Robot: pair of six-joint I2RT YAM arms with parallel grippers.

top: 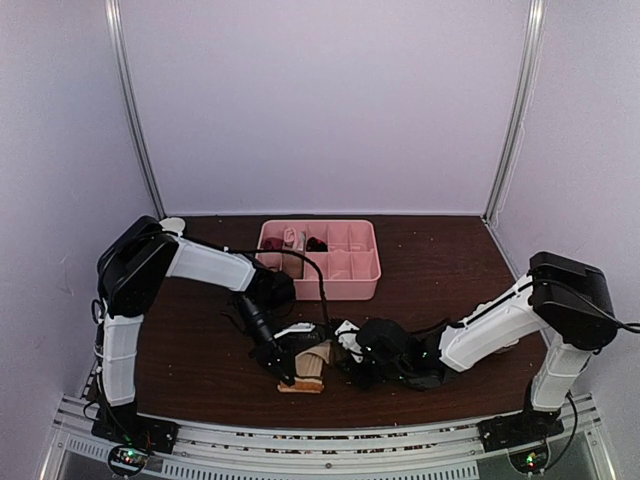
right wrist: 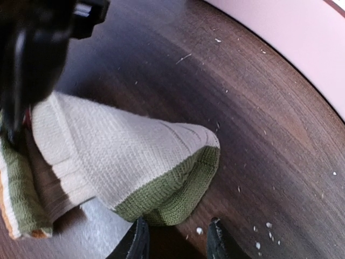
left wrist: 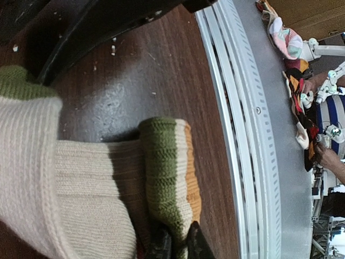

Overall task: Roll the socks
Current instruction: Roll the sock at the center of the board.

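Your dark wood tabletop (top: 200, 340) sits inside pale lilac walls, with a pink tray (top: 350, 290) at the back. Near the front edge, between both arms, the beige sock (top: 312, 362) is humped in a loose fold: ribbed cream knit with olive bands and an orange edge. Your left pincer (left wrist: 179, 245) is clamped on the olive-and-orange end. Your right pincer (right wrist: 178, 240) stands apart, the other olive end just ahead of its mouth. The sock's length runs away from it toward the left arm, so you'd likely roll from the right.
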